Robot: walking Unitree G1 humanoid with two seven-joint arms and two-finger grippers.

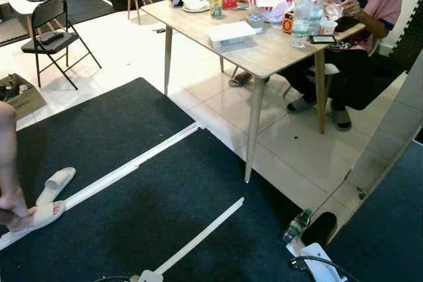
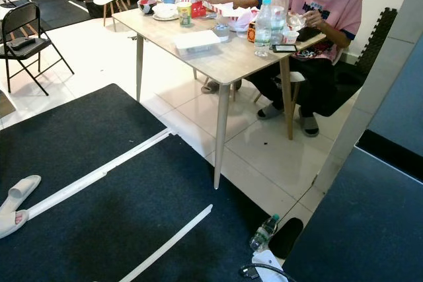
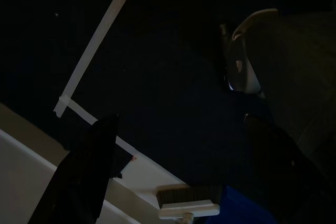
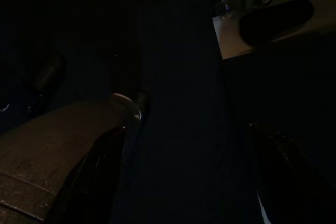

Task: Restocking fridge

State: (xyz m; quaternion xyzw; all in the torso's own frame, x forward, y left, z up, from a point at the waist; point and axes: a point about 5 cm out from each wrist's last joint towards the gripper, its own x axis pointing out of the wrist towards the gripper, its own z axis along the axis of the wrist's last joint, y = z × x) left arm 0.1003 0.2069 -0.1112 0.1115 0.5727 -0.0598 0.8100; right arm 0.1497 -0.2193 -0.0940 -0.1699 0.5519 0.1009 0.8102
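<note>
Wooden desk (image 1: 264, 51) stood ahead, a bottle (image 1: 297, 225) lying on the floor near its front leg. Both grippers hung wide and empty; restocking looked barely begun, with everything left.

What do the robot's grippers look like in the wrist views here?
Very dark views. The left gripper shows two long black fingers, flat and tapering, with no markings to make out. The right gripper looks the same: two long black fingers, faintly glossy.
</note>
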